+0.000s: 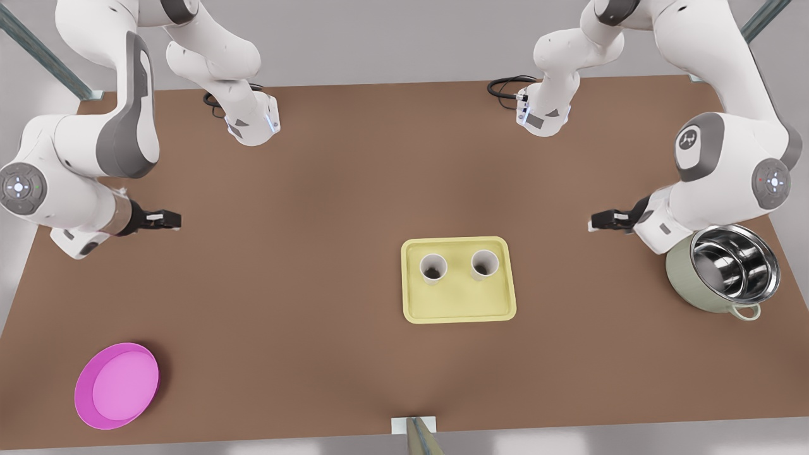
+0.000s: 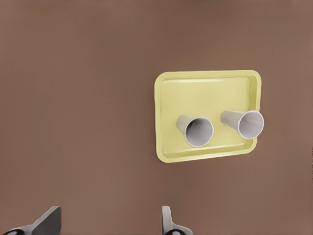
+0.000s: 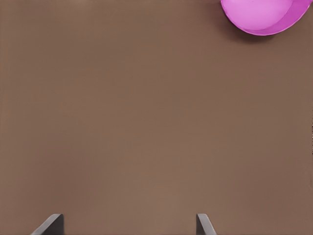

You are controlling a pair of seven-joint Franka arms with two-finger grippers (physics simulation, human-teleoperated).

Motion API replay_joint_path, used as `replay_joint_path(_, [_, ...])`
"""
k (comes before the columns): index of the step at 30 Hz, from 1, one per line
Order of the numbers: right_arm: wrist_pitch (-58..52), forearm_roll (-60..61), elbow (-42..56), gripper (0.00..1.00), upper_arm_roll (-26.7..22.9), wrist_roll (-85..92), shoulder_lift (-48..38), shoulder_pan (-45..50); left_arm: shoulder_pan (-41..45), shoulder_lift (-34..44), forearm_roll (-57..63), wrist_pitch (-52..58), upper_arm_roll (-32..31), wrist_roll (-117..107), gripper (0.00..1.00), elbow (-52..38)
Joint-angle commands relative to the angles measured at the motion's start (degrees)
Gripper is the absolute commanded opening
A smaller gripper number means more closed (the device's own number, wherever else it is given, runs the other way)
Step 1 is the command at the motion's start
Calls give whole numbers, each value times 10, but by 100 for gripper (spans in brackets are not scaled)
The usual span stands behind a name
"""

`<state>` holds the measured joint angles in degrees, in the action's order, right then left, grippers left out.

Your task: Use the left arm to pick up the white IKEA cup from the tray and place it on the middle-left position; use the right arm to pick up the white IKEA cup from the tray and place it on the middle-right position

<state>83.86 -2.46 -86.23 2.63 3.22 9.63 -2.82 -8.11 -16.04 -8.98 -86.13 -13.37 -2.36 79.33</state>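
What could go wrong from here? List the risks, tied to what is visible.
1. The two white cups stand close together on the tray. Open fingers coming down on one may knock the other over.
2. The left gripper and right gripper wait on opposite sides. If both reach in at once, they could collide over the tray.
3. The green pot sits right beside the left arm's wrist. A swing could bump it.

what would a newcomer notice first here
A pale yellow tray mid-table carries two upright white cups. A bright pink dish lies at the front view's lower left, a steel-lined green pot at its right. Left gripper by the pot and right gripper opposite both wait, fingers open.
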Motion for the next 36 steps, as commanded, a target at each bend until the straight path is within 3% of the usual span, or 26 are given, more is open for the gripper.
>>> replay_joint_path(1, [63,-1,0,100,0,38,-1,0,7,2,5,-85,0,-66,100,0])
replay_joint_path(7, [76,-1,0,100,0,38,-1,-1,31,-14,74,-111,-2,-38,100,-9])
replay_joint_path(9, [77,0,0,100,-1,39,-1,-1,152,-46,94,-156,-1,-202,100,-1])
replay_joint_path(12, [78,0,0,100,-1,37,-1,0,244,-80,115,-192,-1,-291,100,15])
replay_joint_path(16, [107,24,0,100,29,28,32,77,240,-116,119,-233,2,-286,100,42])
replay_joint_path(20, [188,42,0,100,32,-205,82,235,192,-158,119,-249,4,-205,100,50])
replay_joint_path(24, [291,88,3,100,45,-242,177,295,190,-140,128,-286,4,-197,100,124])
replay_joint_path(26, [362,85,13,100,45,-336,228,324,177,-94,132,-355,4,-165,100,216])
replay_joint_path(30, [433,66,120,100,42,-463,347,369,178,-106,129,-371,4,-165,100,217])
replay_joint_path(36, [467,65,184,100,42,-467,404,395,179,-139,127,-425,3,-171,100,213])
